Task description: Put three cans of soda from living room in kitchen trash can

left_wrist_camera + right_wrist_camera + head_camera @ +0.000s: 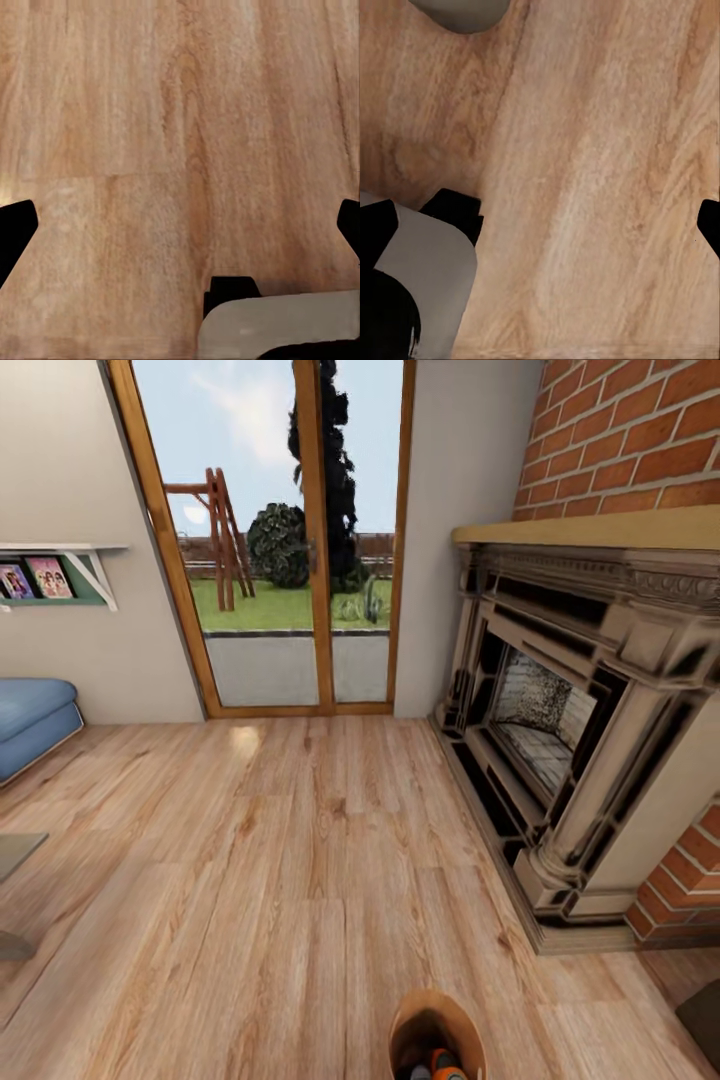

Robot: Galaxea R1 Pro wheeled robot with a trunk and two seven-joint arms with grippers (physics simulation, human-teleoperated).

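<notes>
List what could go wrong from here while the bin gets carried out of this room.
1. The trash can sits low at the head view's edge, an orange soda can inside; a jolt might tip it.
2. The fireplace juts out on the right; turning close could clip it.
3. The sofa and low table narrow the left side.

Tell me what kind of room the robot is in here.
Most likely a living room: a red brick fireplace with an ornate surround, wood-framed glass doors onto a garden, and the edge of a blue sofa on a wood floor.
</notes>
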